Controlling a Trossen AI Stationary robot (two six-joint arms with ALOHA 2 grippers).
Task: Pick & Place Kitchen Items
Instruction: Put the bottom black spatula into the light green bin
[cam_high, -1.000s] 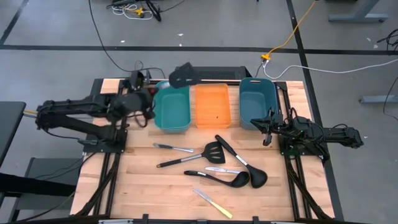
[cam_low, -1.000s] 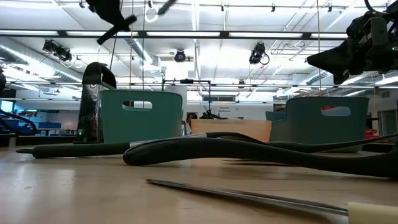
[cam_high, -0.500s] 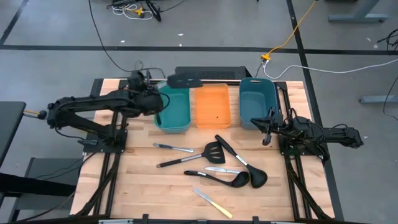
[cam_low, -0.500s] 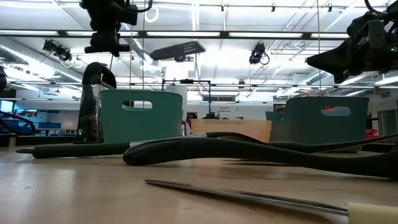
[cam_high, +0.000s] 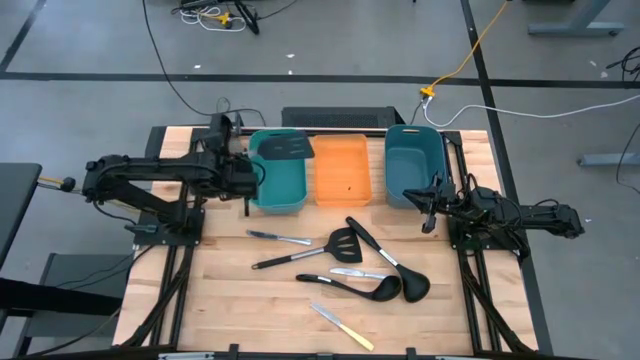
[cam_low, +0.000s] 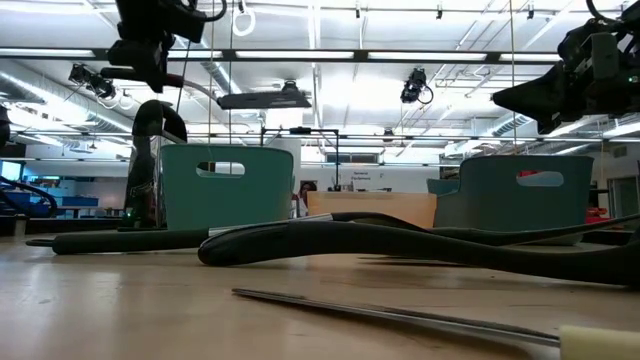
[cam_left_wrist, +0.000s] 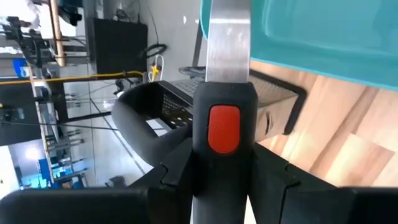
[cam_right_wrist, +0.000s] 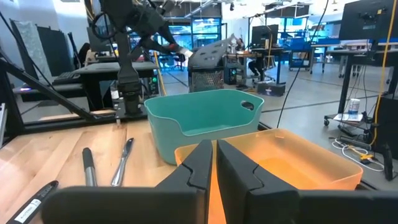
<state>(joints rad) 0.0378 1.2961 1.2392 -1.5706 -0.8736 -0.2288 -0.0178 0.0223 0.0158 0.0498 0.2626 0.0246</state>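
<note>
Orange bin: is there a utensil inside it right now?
No. In the high view the orange bin shows only its bare floor; the held spatula hangs over the teal bin.

A grey concrete floor (cam_high: 330, 45) surrounds the wooden counter (cam_high: 230, 300), crossed by dark tape lines (cam_high: 300, 78). A yellow cable (cam_high: 480, 45) and a white cable (cam_high: 560, 108) trail over it. Across the counter, the room opens into a large workshop with a white ceiling (cam_low: 400, 30), long strip lights (cam_low: 470, 57) and hanging cameras (cam_low: 415, 88). Monitors (cam_right_wrist: 367, 18) on stands, desks (cam_right_wrist: 124, 70) and blue-lit windows (cam_right_wrist: 214, 28) fill the far side.
</note>
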